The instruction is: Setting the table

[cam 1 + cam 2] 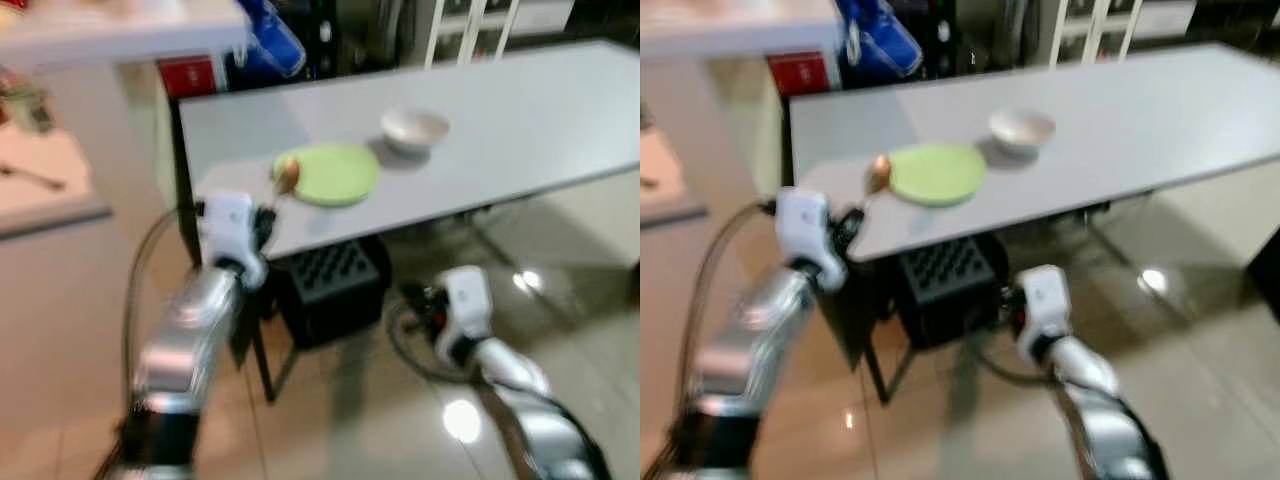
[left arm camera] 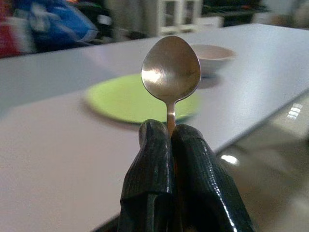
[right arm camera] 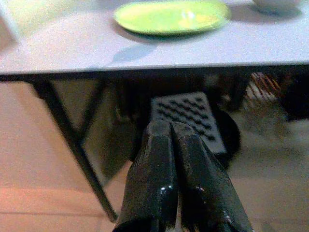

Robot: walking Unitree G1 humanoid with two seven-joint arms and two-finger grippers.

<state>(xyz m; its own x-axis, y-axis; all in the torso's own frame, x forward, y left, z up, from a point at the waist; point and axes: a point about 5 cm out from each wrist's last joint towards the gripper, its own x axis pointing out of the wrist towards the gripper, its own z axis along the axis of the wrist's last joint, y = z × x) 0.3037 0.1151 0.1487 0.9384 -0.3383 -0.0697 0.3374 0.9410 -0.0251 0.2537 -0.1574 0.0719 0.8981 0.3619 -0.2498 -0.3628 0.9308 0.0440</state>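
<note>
Your left claw (image 2: 171, 133) grips a spoon (image 2: 171, 70), raised at the green plate's (image 1: 333, 173) nine o'clock. Your right claw (image 3: 172, 130) hangs clenched, empty, below the worktop (image 1: 520, 120).

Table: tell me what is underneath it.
Under the table near its front edge sits a black perforated crate, beside dark table legs. Farther back lies in shadow, unreadable.

A home dining area; grey table (image 1: 540, 120), green plate (image 1: 330, 175), white bowl (image 1: 415, 128); tiled floor (image 1: 330, 420).
</note>
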